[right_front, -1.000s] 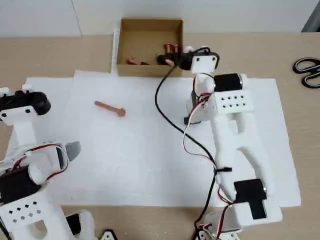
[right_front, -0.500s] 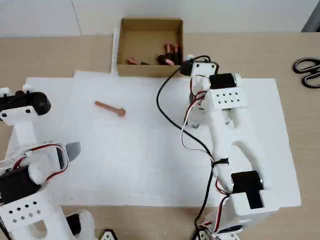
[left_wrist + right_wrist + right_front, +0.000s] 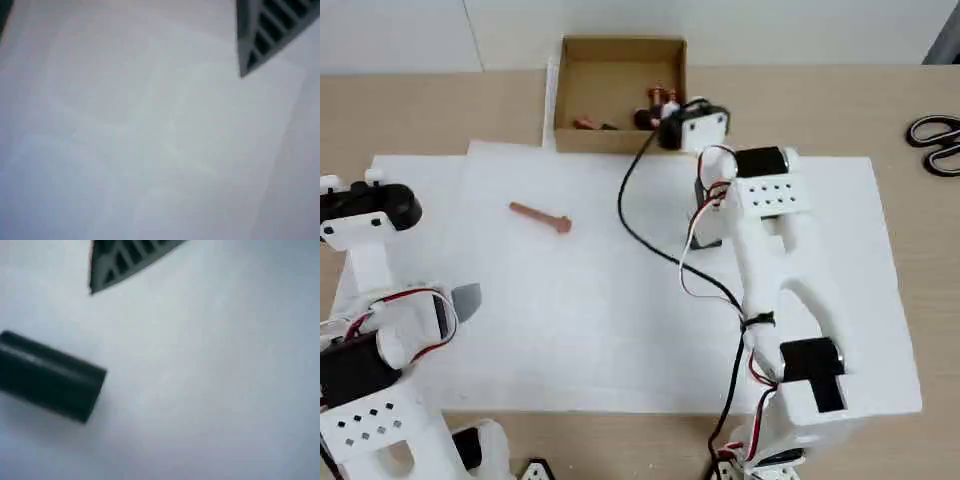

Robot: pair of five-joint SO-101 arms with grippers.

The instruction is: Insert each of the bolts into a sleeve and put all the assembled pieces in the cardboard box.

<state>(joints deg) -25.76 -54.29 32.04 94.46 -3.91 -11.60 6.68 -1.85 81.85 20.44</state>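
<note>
One black sleeve [image 3: 50, 375] lies on the sheet [image 3: 225, 390] by the right gripper [image 3: 707, 228]; its state, cannot tell.

Tan table [image 3: 420, 110] bears white sheet [image 3: 600, 330], cardboard box [image 3: 605, 85], seemingly scissors [image 3: 930, 147].

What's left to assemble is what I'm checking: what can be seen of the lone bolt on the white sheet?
The bolt is a slim, reddish-brown piece, matte and plastic-looking, with a thin shaft and a wider head at one end. It carries no sleeve. It lies flat and slightly slanted on the white sheet, well apart from the cardboard box at the sheet's far edge. Only the sheet touches it.
</note>
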